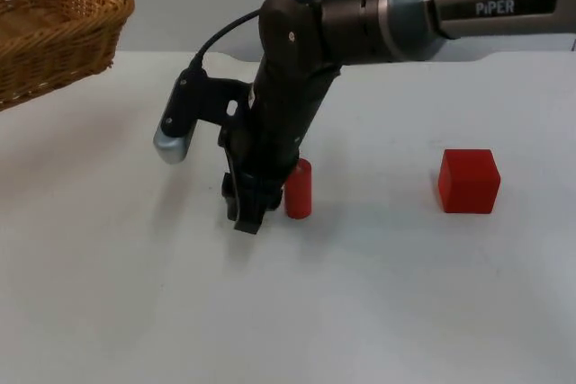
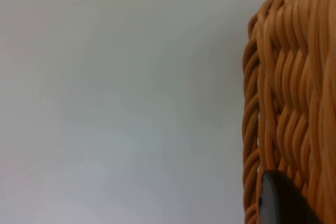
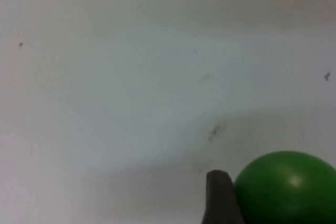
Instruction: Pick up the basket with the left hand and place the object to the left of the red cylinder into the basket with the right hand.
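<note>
Fingertip of the right gripper stands right against a green ball in the right wrist view, its dark edge touching the ball's side; the ball is cut off by the picture's border, and the other finger is out of sight, so whether the jaws are clamped on the ball or merely beside it cannot be told. In the top view the ball is hidden behind the gripper, which points steeply down with its tip at the white table, just left of the red cylinder. The cylinder stands upright, partly covered by the right arm, which reaches in from the upper right, bends sharply at the wrist and drops almost vertically to the table. A red cube sits well apart to the right of the cylinder.

The left gripper's black fingertip lies against the woven wall of the wicker basket in the left wrist view; its jaws' spacing cannot be made out either. In the top view the basket is at the upper left, cut off by the picture's edges, tilted, with its lower edge clear of the table
</note>
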Robot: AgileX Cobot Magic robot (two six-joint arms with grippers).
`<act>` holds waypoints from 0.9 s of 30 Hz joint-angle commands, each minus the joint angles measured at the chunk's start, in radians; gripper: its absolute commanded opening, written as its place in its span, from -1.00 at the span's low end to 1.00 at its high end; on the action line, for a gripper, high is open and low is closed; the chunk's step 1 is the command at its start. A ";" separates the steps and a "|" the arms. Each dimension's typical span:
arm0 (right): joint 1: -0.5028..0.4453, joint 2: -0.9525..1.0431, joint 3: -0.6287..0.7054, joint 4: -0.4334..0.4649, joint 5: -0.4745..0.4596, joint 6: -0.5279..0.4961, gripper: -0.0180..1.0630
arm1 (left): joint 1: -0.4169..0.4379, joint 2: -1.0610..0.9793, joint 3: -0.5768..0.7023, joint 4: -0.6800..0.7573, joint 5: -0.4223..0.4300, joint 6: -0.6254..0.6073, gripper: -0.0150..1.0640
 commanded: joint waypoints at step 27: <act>-0.021 -0.489 -0.013 0.211 0.161 0.223 -0.97 | 0.004 -0.006 -0.003 -0.012 0.033 0.001 -0.98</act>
